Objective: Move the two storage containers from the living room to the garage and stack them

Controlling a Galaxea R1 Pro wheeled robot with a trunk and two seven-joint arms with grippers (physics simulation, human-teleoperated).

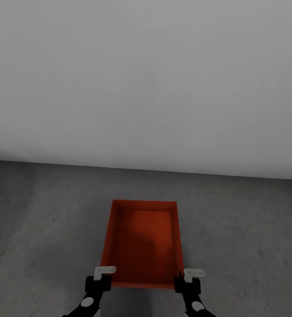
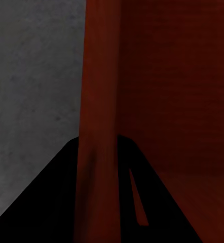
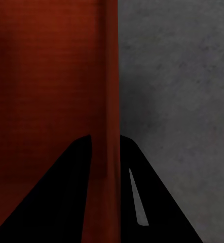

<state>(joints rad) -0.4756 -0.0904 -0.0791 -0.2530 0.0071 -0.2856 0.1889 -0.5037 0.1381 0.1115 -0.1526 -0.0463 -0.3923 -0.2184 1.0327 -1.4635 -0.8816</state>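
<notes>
One orange-red storage container [image 1: 144, 242], open-topped with nothing in it, lies lengthwise in front of me over the dark grey garage floor [image 1: 40, 220]. My left gripper [image 1: 103, 277] is shut on its near left side wall and my right gripper [image 1: 185, 279] is shut on its near right side wall. In the left wrist view the red wall [image 2: 99, 101] runs between the black fingers of the left gripper [image 2: 99, 144]. The right wrist view shows the same: the container's wall [image 3: 109, 76] is pinched in the right gripper [image 3: 106, 139]. I cannot tell whether the container touches the floor.
A bare pale grey wall [image 1: 146, 79] stands a short way beyond the container's far end. Mottled concrete floor stretches to both sides of the container [image 2: 31, 76] [image 3: 183, 76].
</notes>
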